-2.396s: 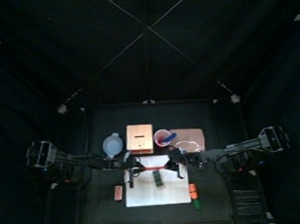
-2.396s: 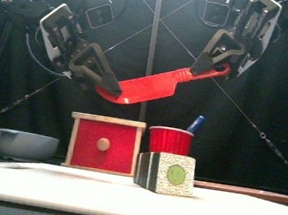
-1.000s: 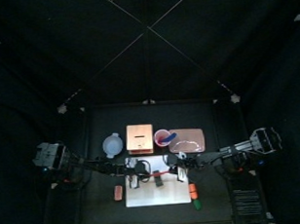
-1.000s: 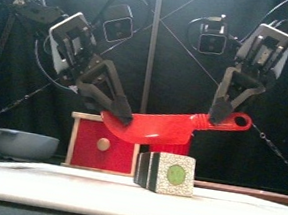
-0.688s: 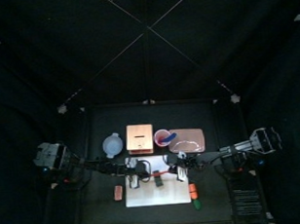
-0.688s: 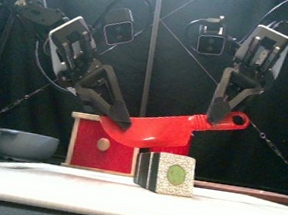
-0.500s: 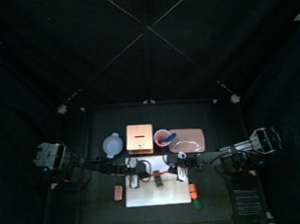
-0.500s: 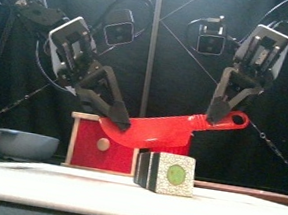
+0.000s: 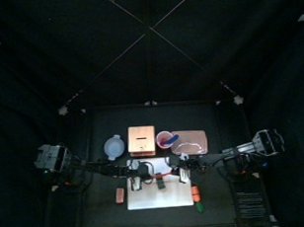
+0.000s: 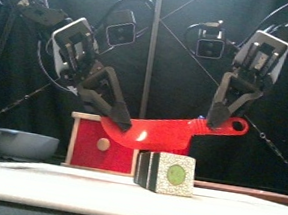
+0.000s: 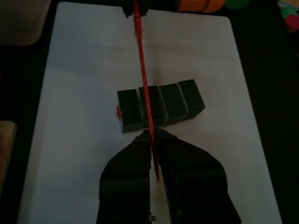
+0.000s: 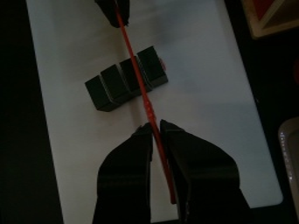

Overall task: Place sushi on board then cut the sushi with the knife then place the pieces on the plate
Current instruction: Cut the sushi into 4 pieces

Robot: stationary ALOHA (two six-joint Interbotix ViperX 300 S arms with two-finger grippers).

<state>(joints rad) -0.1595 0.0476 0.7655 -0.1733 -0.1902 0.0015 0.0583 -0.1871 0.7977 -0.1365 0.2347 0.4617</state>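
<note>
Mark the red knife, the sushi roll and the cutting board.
red knife (image 10: 167,133): front view, middle of blade.
sushi roll (image 10: 171,173): front view, round end face.
white cutting board (image 10: 41,184): front view, bare left part.

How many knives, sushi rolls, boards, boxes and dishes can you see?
Knives: 1, the red knife
Sushi rolls: 1, the sushi
Boards: 1, the board
Boxes: 1, the box
Dishes: 3, the bowl, cup and tray
Total: 7
</note>
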